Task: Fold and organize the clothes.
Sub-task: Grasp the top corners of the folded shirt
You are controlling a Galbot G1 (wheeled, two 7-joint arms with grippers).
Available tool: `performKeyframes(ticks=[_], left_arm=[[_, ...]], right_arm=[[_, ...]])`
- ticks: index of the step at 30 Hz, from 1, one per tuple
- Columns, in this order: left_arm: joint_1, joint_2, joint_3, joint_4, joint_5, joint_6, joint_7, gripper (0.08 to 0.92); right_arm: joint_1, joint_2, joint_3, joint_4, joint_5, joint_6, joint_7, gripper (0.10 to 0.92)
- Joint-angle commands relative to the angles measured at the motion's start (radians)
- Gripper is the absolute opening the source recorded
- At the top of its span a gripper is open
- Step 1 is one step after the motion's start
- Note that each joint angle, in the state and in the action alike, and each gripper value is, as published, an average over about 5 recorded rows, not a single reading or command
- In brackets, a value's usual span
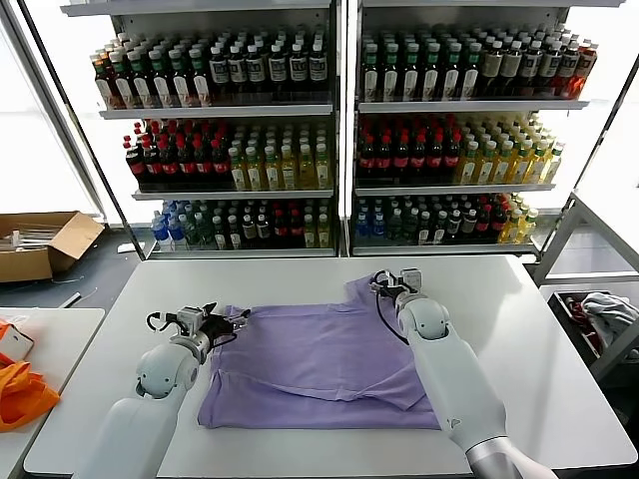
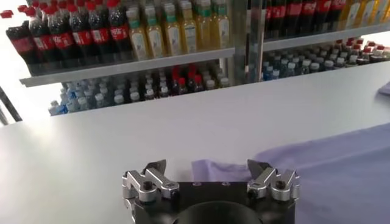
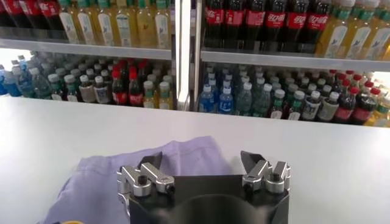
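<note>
A lavender T-shirt (image 1: 319, 361) lies spread flat on the white table (image 1: 539, 339), one sleeve (image 1: 361, 290) pointing toward the far edge. My left gripper (image 1: 218, 322) hovers open at the shirt's far left corner. In the left wrist view that corner (image 2: 213, 168) lies between the spread fingers (image 2: 157, 168), which hold nothing. My right gripper (image 1: 392, 283) stands open over the far sleeve. The right wrist view shows the sleeve fabric (image 3: 177, 155) below and between the wide-apart fingertips (image 3: 248, 160), not gripped.
Shelves of bottles (image 1: 339, 150) stand behind the table's far edge. A cardboard box (image 1: 40, 244) sits on the floor at the left. Orange fabric (image 1: 22, 394) lies on a side table (image 1: 60, 339). A grey-white clothing heap (image 1: 607, 313) rests at the right.
</note>
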Motion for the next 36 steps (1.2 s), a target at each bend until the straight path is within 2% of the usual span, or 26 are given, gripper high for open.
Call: performKeyframes(ticks=[1,5,9,28,32,36], left_arm=[[0.014,-0.003,-0.003,-0.006,-0.010,0.000,0.001,0.823],[0.020,-0.008,-0.007,0.004,-0.010,0.001,0.001,0.798],[0.029,-0.011,-0.008,0.000,-0.010,0.003,0.001,0.698],[0.064,-0.027,-0.009,-0.031,-0.005,-0.023,0.008,0.157],[0.069,-0.033,-0.016,-0.037,-0.003,-0.056,0.000,0.091],[0.078,-0.035,-0.023,-0.057,0.003,-0.096,-0.009,0.084]], right_arm=[[-0.006,0.003,-0.001,-0.003,-0.002,-0.007,-0.001,0.823],[-0.020,0.003,-0.001,0.006,-0.002,-0.013,0.004,0.822],[-0.032,0.002,0.000,0.016,-0.001,-0.019,0.008,0.777],[-0.120,-0.027,0.019,0.131,0.019,-0.016,0.017,0.231],[-0.130,-0.034,0.030,0.166,0.017,0.003,0.029,0.133],[-0.139,-0.041,0.050,0.218,0.028,0.019,0.033,0.111]])
